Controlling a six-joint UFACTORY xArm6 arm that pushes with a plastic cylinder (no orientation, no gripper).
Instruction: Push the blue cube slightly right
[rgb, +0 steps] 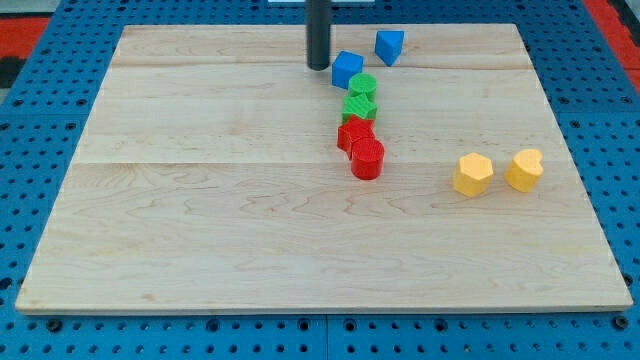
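The blue cube lies near the view's top, just right of centre, on the wooden board. My tip is the lower end of the dark rod; it stands just left of the blue cube, a small gap apart. A second blue block, wedge-like, lies up and right of the cube. Directly below the cube sit two green blocks stacked in a line, touching or nearly touching the cube's lower right.
Below the green blocks lie a red star-like block and a red cylinder-like block. At the view's right lie a yellow hexagonal block and a yellow heart-like block. Blue pegboard surrounds the board.
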